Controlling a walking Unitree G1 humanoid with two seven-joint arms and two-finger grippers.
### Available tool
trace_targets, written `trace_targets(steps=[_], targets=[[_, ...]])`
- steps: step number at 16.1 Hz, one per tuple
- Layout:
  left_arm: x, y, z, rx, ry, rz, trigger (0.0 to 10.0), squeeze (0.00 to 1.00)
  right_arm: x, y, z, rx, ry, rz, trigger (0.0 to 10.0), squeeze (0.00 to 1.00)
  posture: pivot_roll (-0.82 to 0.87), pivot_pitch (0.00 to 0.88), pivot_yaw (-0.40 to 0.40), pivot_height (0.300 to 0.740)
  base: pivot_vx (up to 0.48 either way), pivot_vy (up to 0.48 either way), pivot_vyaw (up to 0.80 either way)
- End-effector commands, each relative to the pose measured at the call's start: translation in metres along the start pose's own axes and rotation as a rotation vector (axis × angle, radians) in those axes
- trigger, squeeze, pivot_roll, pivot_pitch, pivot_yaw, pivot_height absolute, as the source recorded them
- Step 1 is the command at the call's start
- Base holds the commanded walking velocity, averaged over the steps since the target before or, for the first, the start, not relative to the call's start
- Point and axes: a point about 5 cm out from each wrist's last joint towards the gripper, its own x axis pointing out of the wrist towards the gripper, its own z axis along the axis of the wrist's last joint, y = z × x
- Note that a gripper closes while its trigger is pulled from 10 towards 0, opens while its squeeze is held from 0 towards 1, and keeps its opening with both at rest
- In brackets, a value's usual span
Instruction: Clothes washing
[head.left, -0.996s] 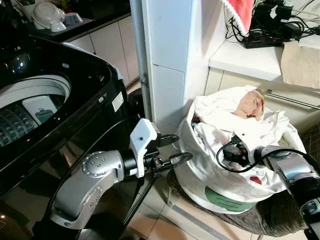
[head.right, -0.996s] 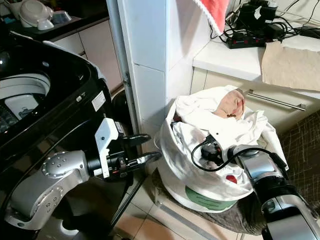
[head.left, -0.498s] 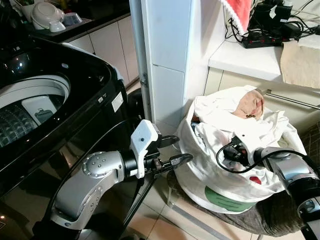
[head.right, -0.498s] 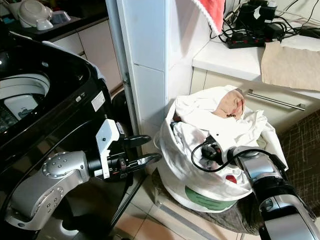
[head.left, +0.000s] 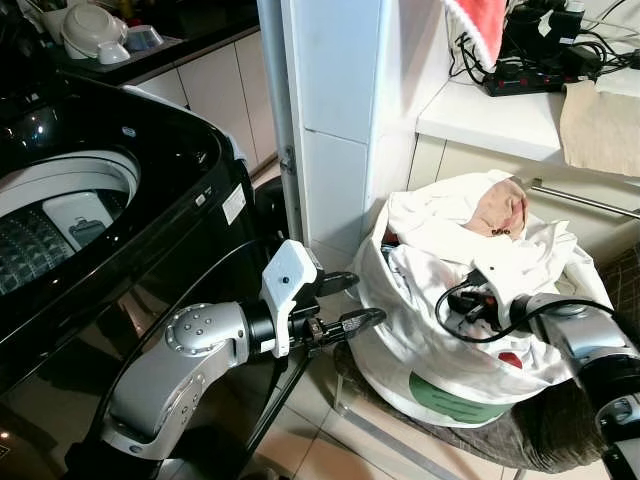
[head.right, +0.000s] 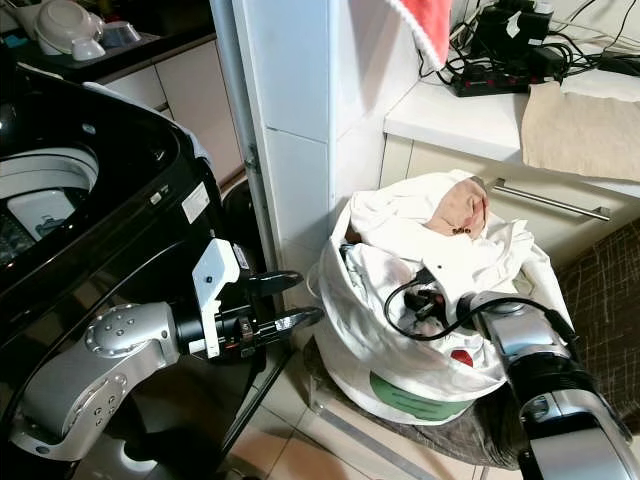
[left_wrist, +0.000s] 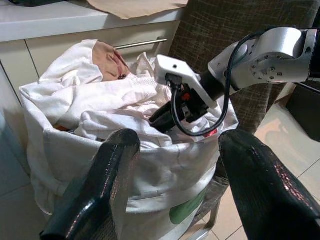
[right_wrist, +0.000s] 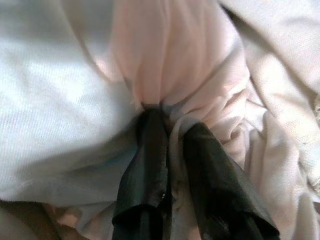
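Laundry (head.left: 470, 250) fills the white bag (head.left: 420, 350) on the chair beside the washer (head.left: 90, 210); soft, light, likely to drag neighbours. Right gripper (right_wrist: 167, 145) pinches a fold mid-pile, a fair hold. Left gripper (head.left: 362, 300), fingers spread, hovers beside the bag.

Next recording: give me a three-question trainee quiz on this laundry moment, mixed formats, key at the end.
1. True or false: the right gripper is pinching white cloth inside the white fabric laundry bag.
2. The left gripper is: A) open beside the bag, B) shut on a sock.
3. Fill in: the black top-loading washing machine has its lid ____.

Key: 1 true; 2 A; 3 open.
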Motion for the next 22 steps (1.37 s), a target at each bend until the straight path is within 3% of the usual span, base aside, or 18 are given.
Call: trace_targets(steps=[1,2,7,10,11,14,17,19,20,22], targets=[[-0.002,0.003,0.002,0.027,0.008,0.027,10.0,0.0,-0.011,-0.004,0.017,0.022,-0.085,0.038,0.0,0.0,-0.07,0.0,0.069,0.74,0.0,0.0,0.0],[-0.002,0.005,0.005,0.032,-0.009,0.04,10.0,0.0,-0.018,-0.005,0.024,0.03,-0.126,0.059,0.0,0.0,-0.07,0.0,0.069,0.74,0.0,0.0,0.0],[0.004,0.015,0.041,0.155,-0.202,0.142,10.0,0.0,-0.099,-0.01,0.102,0.028,-0.577,0.231,0.0,0.0,-0.07,0.0,0.067,0.74,0.0,0.0,0.0],[0.008,0.016,0.065,0.196,-0.333,0.173,10.0,0.0,-0.128,-0.002,0.13,0.019,-0.739,0.303,0.0,0.0,-0.09,0.0,0.069,0.74,0.0,0.0,0.0],[0.013,0.013,0.076,0.186,-0.372,0.144,10.0,1.0,-0.139,0.007,0.143,0.009,-0.81,0.366,0.0,0.0,-0.09,0.0,0.067,0.74,0.0,0.0,0.0],[0.03,0.011,0.089,0.213,-0.428,0.139,10.0,1.0,-0.16,0.035,0.176,-0.003,-0.973,0.543,0.0,0.0,-0.09,0.0,0.062,0.74,0.0,0.0,0.0],[0.039,0.013,0.09,0.215,-0.433,0.155,10.0,1.0,-0.164,0.049,0.187,0.002,-1.017,0.622,0.0,0.0,-0.08,0.0,0.06,0.74,0.0,0.0,0.0],[0.046,0.008,0.097,0.134,-0.503,0.121,10.0,0.94,-0.164,0.06,0.191,-0.017,-1.001,0.651,0.0,0.0,-0.09,0.0,0.059,0.74,0.0,0.0,0.0],[0.048,0.002,0.099,0.055,-0.552,0.07,10.0,0.0,-0.164,0.066,0.193,-0.023,-0.996,0.675,0.0,0.0,-0.09,0.0,0.059,0.74,0.0,0.0,0.0],[0.054,-0.004,0.097,-0.035,-0.589,0.012,10.0,0.0,-0.161,0.075,0.194,-0.029,-0.983,0.699,0.0,0.0,-0.09,0.0,0.06,0.74,0.0,0.0,0.0]])
